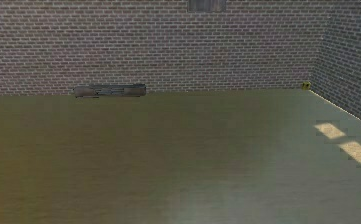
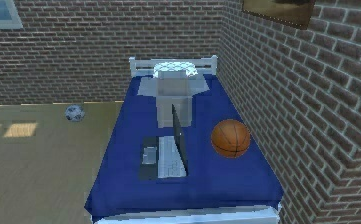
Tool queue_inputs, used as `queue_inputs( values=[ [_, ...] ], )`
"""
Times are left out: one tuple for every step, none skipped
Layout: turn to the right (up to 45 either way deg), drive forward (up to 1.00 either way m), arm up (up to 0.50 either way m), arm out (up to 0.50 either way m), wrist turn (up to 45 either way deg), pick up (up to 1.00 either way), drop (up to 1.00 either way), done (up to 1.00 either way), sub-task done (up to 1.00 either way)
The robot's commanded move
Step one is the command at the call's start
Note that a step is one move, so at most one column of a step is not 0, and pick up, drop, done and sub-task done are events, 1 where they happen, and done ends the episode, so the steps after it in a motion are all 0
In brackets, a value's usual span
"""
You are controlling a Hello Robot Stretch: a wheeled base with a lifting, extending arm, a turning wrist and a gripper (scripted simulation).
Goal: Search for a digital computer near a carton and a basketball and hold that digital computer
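Arm side view: laptop [image 2: 168,158] lies open on the blue bed [image 2: 123,150], near a basketball [image 2: 230,138] (grey boxy thing [image 2: 176,95], possibly the carton, just beyond). Search judged complete; next, line up and reach. Jaws' state cannot be told.

Brick wall [image 1: 168,45], bare floor [image 1: 158,150], dark slab [image 1: 110,90]
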Motion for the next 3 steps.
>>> queue_inputs(
  values=[
    [0.0, 0.0, 0.12, 0.0, 0.0, 0.0, 0.0, 0.0, 0.0],
    [0.0, 0.0, 0.0, 0.48, 0.0, 0.0, 0.0, 0.0, 0.0],
    [0.0, 0.0, 0.0, 0.0, 45.0, 0.0, 0.0, 0.0, 0.0]
  ],
)
